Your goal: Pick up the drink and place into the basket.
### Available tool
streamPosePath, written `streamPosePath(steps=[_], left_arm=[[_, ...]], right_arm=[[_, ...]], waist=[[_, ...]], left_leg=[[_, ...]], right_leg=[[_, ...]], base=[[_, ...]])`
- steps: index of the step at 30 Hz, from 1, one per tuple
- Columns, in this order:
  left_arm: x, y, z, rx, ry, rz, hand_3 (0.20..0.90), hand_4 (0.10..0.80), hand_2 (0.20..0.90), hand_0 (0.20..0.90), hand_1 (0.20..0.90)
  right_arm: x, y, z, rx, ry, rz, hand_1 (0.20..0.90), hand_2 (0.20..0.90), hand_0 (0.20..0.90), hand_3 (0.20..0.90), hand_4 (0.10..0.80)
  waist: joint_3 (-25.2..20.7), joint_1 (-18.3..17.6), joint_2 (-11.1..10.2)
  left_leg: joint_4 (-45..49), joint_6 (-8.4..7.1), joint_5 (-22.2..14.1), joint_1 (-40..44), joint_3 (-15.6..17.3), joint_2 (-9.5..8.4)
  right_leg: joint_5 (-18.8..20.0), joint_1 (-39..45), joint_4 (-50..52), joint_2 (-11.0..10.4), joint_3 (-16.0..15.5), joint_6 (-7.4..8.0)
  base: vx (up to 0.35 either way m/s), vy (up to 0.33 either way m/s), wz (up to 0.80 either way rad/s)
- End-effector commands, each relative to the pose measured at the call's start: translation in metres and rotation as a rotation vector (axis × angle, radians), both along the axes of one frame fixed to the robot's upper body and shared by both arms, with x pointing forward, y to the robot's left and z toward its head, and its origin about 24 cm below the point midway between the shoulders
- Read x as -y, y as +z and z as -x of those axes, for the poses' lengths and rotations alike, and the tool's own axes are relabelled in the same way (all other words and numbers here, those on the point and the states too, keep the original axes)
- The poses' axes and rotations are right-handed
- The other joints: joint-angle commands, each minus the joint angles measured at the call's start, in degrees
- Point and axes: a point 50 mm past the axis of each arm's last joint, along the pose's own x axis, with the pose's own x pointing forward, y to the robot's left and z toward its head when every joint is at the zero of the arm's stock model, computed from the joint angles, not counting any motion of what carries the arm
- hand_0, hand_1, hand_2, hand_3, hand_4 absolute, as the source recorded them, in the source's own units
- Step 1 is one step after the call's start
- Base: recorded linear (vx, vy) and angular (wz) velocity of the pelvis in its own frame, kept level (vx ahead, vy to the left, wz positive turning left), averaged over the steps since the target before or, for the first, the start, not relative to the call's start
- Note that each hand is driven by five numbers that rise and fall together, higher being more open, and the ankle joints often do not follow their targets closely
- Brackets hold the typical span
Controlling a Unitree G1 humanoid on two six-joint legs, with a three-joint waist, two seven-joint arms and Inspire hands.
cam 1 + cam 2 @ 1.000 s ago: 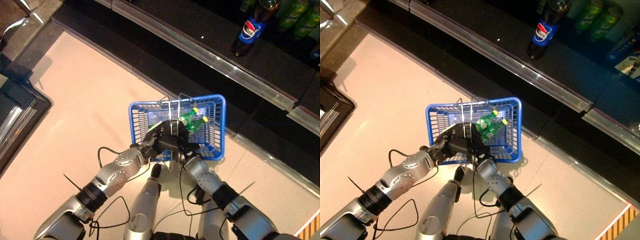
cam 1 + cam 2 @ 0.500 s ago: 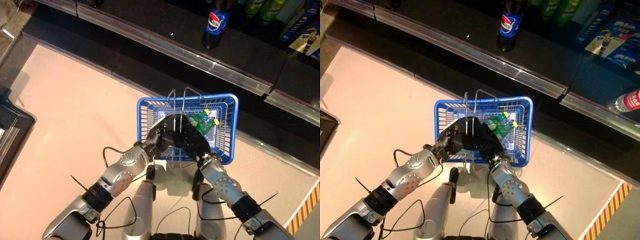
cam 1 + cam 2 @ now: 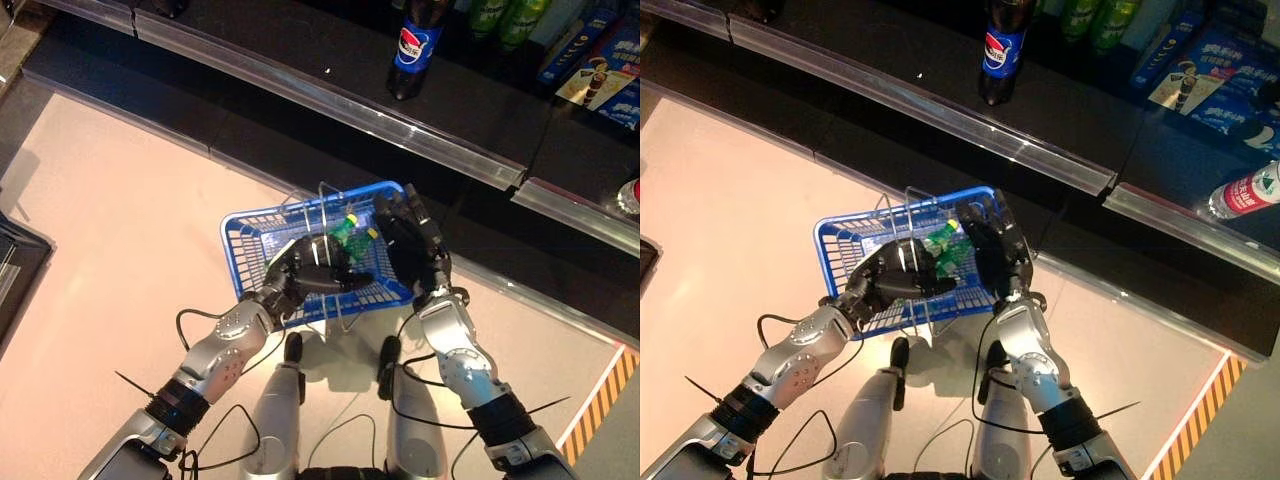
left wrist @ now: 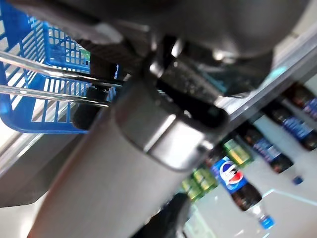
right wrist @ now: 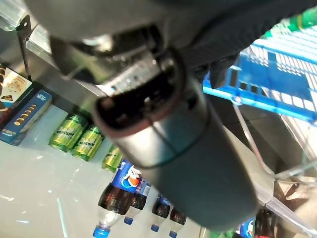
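The green bottle (image 3: 345,231) with a yellow cap lay inside the blue basket (image 3: 245,235). The left hand (image 3: 300,272) was curled round the basket's wire handles (image 3: 326,215). The right hand (image 3: 407,240) hovered at the basket's right rim, fingers relaxed and empty.

place: shop, grocery/convenience aisle
shelving: long dark shelf (image 3: 300,45) with metal front rail (image 3: 330,100), running across the far side
stock: dark cola bottle (image 3: 1002,50) standing near the edge; green cans (image 3: 1090,18) behind it; snack boxes (image 3: 1188,75) to the right; clear water bottle with red label (image 3: 1243,192) standing upright
carrier: blue plastic shopping basket (image 3: 262,228) with wire handles (image 3: 325,215), standard shop type
floor: pale smooth floor (image 3: 110,230), yellow-black hazard stripe (image 3: 600,400) at the right edge
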Motion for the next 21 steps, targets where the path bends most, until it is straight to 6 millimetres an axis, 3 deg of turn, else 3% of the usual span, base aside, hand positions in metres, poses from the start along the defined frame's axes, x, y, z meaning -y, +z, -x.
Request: streamPosePath(steps=[1, 8, 10, 12, 16, 21], left_arm=[[0.036, 0.184, 0.046, 0.933, -0.259, 0.430, 0.200, 0.100, 0.300, 0.300, 0.300], [0.012, 0.165, 0.031, 0.827, 0.009, 0.397, 0.200, 0.100, 0.300, 0.300, 0.300], [-0.011, 0.146, 0.029, 0.781, 0.077, 0.407, 0.200, 0.100, 0.300, 0.300, 0.300], [-0.064, 0.096, 0.051, 0.698, 0.146, 0.408, 0.200, 0.100, 0.300, 0.300, 0.300], [-0.093, 0.065, 0.074, 0.583, 0.244, 0.388, 0.200, 0.100, 0.300, 0.300, 0.300], [-0.106, 0.034, 0.084, 0.430, 0.368, 0.347, 0.200, 0.100, 0.300, 0.300, 0.300]], right_arm=[[-0.007, 0.057, 0.012, 0.340, 0.083, 0.011, 0.900, 0.900, 0.900, 0.900, 0.800], [0.002, 0.059, 0.023, 0.418, 0.110, 0.096, 0.900, 0.900, 0.900, 0.900, 0.800], [0.012, 0.054, 0.028, 0.429, 0.094, 0.116, 0.900, 0.900, 0.900, 0.900, 0.800], [0.044, 0.039, 0.050, 0.424, 0.035, 0.137, 0.900, 0.900, 0.900, 0.900, 0.800], [0.066, 0.023, 0.062, 0.347, -0.055, 0.163, 0.900, 0.900, 0.900, 0.900, 0.800], [0.079, -0.002, 0.068, 0.217, -0.114, 0.199, 0.900, 0.900, 0.900, 0.900, 0.800]], waist=[[-5.70, 0.16, -0.01], [-6.98, -0.22, -0.43], [-7.56, 0.16, -0.27], [-8.66, 1.60, 0.28], [-10.77, 2.77, 0.25], [-13.73, 2.98, 0.26]], left_leg=[[-0.72, 2.26, 2.39, 2.48, 1.66, 2.36], [-1.77, 2.06, 2.30, 4.11, 1.91, 2.83], [-2.15, 1.89, 2.28, 4.52, 1.79, 2.98], [-3.00, 1.87, 2.15, 5.28, 1.53, 3.06], [-5.05, 1.65, 2.28, 7.33, 1.38, 3.41], [-8.87, 0.69, 3.13, 10.80, 1.60, 4.20]], right_leg=[[3.01, 4.25, -1.85, -1.25, -0.24, -0.86], [2.59, 5.63, -2.79, -0.62, -0.13, -0.74], [2.22, 6.09, -3.00, -0.45, -0.24, -0.76], [2.05, 7.34, -4.19, -0.69, -1.33, -0.47], [1.92, 10.32, -7.10, -0.13, -1.93, -0.50], [2.33, 14.49, -11.80, 0.73, -1.86, -0.26]], base=[[0.000, 0.000, 0.00], [0.001, -0.015, -0.04], [0.000, -0.027, -0.13], [-0.019, -0.071, -0.13], [0.018, -0.089, 0.05], [0.053, -0.062, -0.02]])
